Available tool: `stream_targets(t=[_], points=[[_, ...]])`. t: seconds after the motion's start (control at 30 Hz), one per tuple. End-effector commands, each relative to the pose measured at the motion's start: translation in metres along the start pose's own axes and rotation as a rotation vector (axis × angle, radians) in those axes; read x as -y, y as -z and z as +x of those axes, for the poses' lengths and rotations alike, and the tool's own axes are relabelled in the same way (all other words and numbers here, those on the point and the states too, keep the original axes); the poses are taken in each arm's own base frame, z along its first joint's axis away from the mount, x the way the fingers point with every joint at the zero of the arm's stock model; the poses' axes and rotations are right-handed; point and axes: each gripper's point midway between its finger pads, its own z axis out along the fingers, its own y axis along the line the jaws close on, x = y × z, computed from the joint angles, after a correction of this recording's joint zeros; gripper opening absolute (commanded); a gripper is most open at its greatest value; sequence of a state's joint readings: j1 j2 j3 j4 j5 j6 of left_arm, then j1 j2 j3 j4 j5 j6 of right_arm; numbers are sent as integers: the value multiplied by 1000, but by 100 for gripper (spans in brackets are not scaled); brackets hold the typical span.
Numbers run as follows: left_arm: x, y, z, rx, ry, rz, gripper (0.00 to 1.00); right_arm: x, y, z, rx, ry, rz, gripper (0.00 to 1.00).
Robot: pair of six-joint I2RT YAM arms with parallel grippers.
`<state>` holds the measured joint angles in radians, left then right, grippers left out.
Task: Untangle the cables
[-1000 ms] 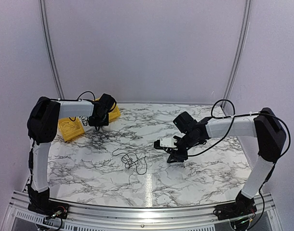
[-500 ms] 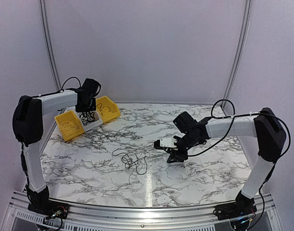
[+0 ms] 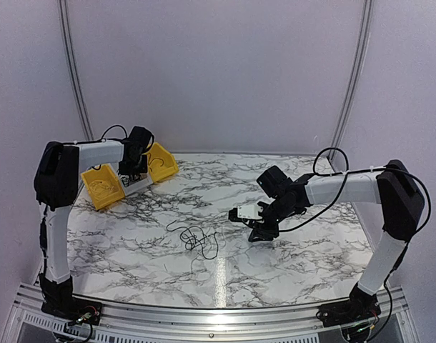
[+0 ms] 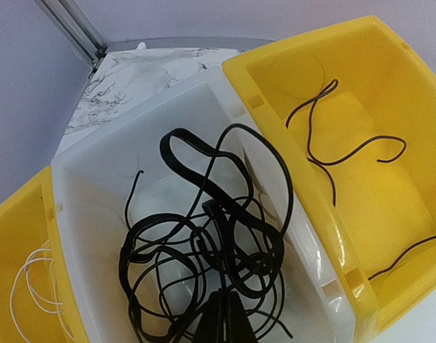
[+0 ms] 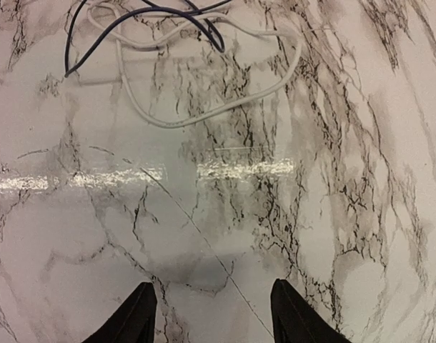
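Observation:
A loose tangle of thin black cables (image 3: 196,239) lies on the marble table near its middle. In the right wrist view its near end shows as a dark cable (image 5: 150,13) crossing a white cable (image 5: 204,111). My right gripper (image 3: 261,232) (image 5: 214,318) is open and empty, low over the table just right of the tangle. My left gripper (image 3: 136,166) (image 4: 221,318) is shut on a bundle of black cable (image 4: 204,243) that hangs into the white bin (image 4: 96,214).
The white bin (image 3: 136,184) stands at the back left between two yellow bins. The right yellow bin (image 3: 163,163) (image 4: 389,214) holds a thin black wire (image 4: 325,143). The left yellow bin (image 3: 103,187) (image 4: 18,236) holds a white wire (image 4: 28,286).
My left gripper has moved with the black cable bundle from beside the bins to over the white bin, and has risen a little. The right arm and the table tangle have not moved.

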<state>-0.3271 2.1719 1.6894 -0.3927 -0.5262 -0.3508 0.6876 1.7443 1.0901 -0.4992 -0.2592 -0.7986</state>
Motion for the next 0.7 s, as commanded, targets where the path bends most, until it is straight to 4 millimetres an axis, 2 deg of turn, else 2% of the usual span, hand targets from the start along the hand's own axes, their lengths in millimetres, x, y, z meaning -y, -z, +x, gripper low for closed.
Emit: stream_targets(t=[0.0,0.03,0.1,0.17,0.33,0.4,0.47,0.53,0.67], points=[[-8,11,-11,6,1,24,10,6,11,-14,21,27,27,55],[-10,14,-13,5,0,31,20,6,11,-14,23,28,27,55],[-13,25,-18,15,9,45,28,6,11,-14,24,27,28,55],[-15,41,-28,38,30,72,31,6,11,-14,23,27,27,55],[-15,97,-56,108,82,209,38,7,8,-11,12,24,28,55],[-19,119,-64,136,91,255,40,5,5,-10,6,22,22,55],[-20,134,-63,151,93,292,42,5,2,-8,0,20,17,55],[-23,139,-57,164,96,295,44,5,-1,-6,-6,15,14,55],[-18,122,-32,128,61,292,45,6,-7,-3,-22,4,10,55]])
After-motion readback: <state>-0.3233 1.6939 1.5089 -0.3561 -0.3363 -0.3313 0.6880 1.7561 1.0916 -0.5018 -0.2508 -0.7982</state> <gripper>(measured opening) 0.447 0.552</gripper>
